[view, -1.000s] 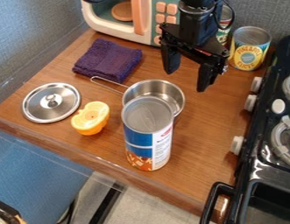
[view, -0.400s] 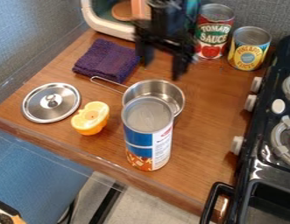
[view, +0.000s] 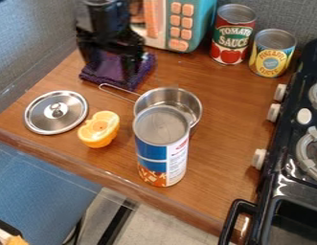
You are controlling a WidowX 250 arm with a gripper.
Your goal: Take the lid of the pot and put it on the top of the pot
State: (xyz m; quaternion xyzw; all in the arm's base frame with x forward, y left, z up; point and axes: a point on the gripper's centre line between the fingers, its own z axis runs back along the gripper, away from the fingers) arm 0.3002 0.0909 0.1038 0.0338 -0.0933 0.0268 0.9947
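1. Nearest is the tall can (view: 162, 160), upright on the table (view: 218, 162). It hides the pot's near side, so no idea if they touch. Probably the main thing to bump when the lid goes on.
2. Orange thing (view: 99, 129) sits left of the can, just beside the lid. I'd come straight down to dodge it.
3. The lid (view: 50, 118) is flat on the table at left, knob (view: 57, 110) up. That's handy, the knob gives something to pinch, though bare metal might slip.
4. Pot (view: 181, 98) is upright and uncovered, right of the lid, handle (view: 119, 91) out to the far left. Mouth up, so it's ready to be covered.
5. The arm (view: 104, 21) is over the purple cloth (view: 95, 78), far side of the lid. Jaws look spread fairly wide, pointing down, nothing in them that I can see. Makes sense for a knob grab; next they'd need to come nearer and left.
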